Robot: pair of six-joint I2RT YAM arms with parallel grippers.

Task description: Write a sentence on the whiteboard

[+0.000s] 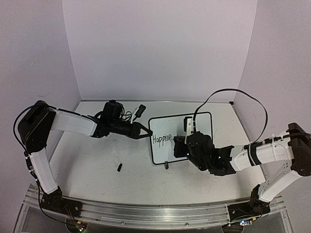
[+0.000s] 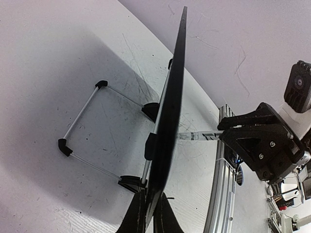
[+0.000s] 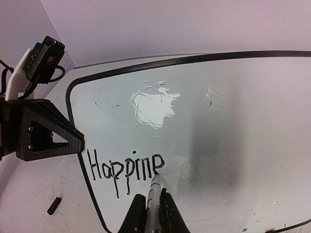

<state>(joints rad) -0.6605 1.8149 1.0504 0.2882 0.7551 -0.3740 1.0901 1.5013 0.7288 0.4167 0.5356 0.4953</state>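
Short black piece: a short black piece (image 1: 119,167) lies flat on the surface (image 1: 92,160), nearer than the left pincer's tips and well to the left of the right pincer.
Right pincer: the right pincer (image 3: 148,211) is pressed together on a marker (image 3: 154,191). It points away from the arm bases, at the front face of the board.
Marker: it sticks out past the right pincer's fingertips, and its tip touches the board just under the last letter.
Sentence: the sentence (image 3: 125,167) reads "Happine" in thin black letters. It starts just beside the left pincer's tips and ends at the marker tip.
Whiteboard: the whiteboard (image 3: 218,121) stands tilted back on the surface between the two pincers. One small black foot (image 1: 166,165) shows at its near edge.
Left pincer: the left pincer (image 2: 149,216) is pinching the whiteboard's left edge, one finger on each face.
Stand: a wire stand (image 2: 82,121) props the board from behind, beyond the left pincer, with its black corners on the surface.
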